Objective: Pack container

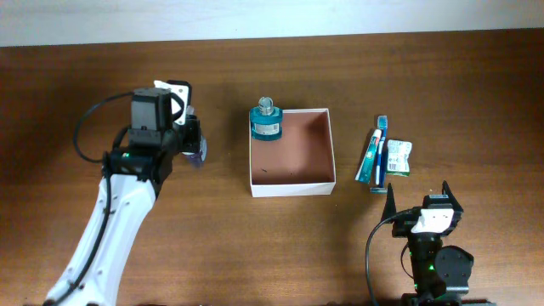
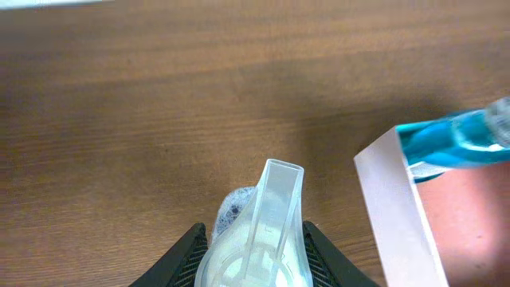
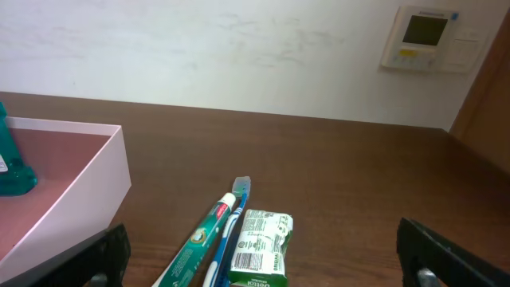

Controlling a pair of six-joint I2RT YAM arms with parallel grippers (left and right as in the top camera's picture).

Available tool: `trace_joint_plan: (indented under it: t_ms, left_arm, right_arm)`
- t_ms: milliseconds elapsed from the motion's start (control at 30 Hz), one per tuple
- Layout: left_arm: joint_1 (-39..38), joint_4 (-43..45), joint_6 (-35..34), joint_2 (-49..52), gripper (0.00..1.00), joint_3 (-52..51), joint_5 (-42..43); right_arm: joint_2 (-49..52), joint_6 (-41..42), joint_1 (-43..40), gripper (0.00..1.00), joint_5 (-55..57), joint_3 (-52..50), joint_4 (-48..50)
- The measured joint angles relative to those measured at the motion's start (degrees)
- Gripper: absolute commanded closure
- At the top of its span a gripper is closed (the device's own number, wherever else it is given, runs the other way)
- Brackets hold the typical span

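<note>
The left hand [image 1: 197,146] is clamping a clear plastic piece [image 2: 267,215] just left of the container [image 1: 291,189], which is sitting mid-counter with a teal bottle [image 1: 265,123] in its far left corner, while the right hand [image 1: 419,191] is resting fingers wide apart near a toothpaste tube [image 1: 371,156]
</note>
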Motion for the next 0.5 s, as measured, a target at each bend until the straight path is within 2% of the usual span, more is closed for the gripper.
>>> trace_joint_plan:
  t_ms: [300, 500]
  left_arm:
    - [-0.5, -2.2, -5.0, -8.7, 0.63, 0.0, 0.0]
    - [-5.5, -3.7, -6.8, -13.8, 0.63, 0.0, -0.2]
  right_arm:
    - [0.0, 0.0, 0.0, 0.02, 0.0, 0.0, 0.0]
    - [0.0, 0.0, 0.0, 0.01, 0.0, 0.0, 0.0]
